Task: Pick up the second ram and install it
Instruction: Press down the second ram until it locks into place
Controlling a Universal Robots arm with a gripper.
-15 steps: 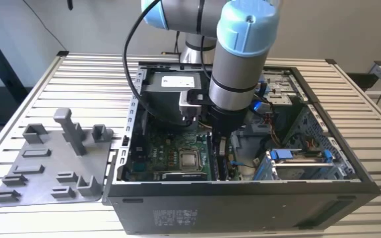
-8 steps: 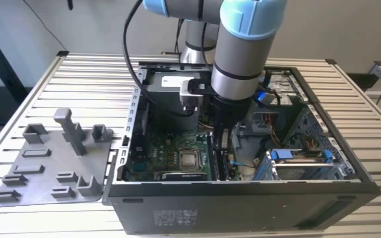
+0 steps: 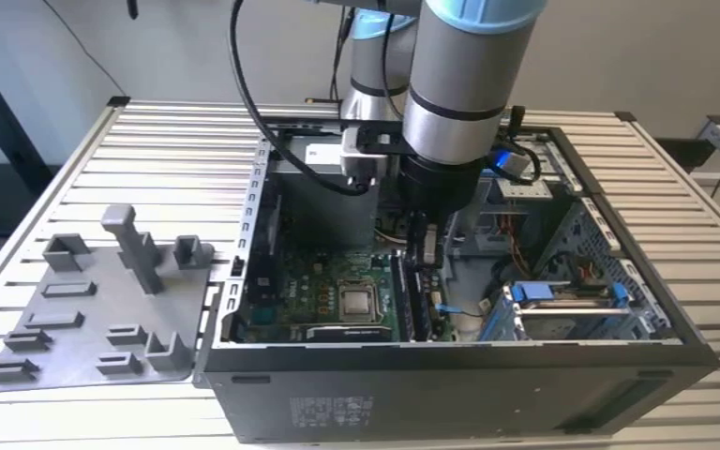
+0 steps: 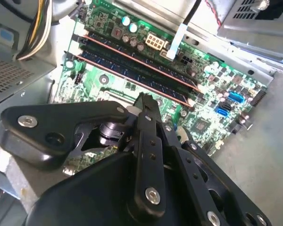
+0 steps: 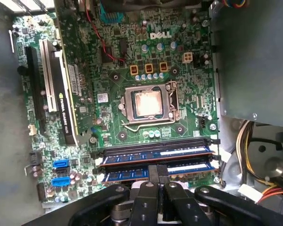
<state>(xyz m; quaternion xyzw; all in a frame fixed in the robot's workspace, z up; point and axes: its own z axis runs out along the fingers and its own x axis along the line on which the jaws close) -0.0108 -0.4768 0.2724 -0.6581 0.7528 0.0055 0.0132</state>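
Second ram (image 5: 188, 168): flat in the memory slot nearest the board edge, directly under the gripper (image 5: 158, 176) in the first wrist view. Parallel to and just beside another stick (image 5: 151, 153) in the neighbouring slot. Fingers drawn together with nothing between them, tips at the middle of the stick's top edge; cannot tell whether actually touching.

Exterior view, from its left to its right:
- Slatted table (image 3: 160, 141) under everything.
- Grey tray (image 3: 85, 319) with upright blocks, just beside the computer case (image 3: 460, 394).
- Case open on top, green board (image 3: 322, 281) lying inside, processor socket (image 3: 357, 302) near the middle.
- Arm (image 3: 460, 103) reaching straight down into the case, gripper (image 3: 420, 262) low over the memory slots, just toward the exterior view's right of the socket.
- Blue drive clips (image 3: 566, 292) further right, well apart from the gripper.

Second wrist view: closed gripper tip (image 4: 144, 100) showing just beside the nearer of the two sticks.
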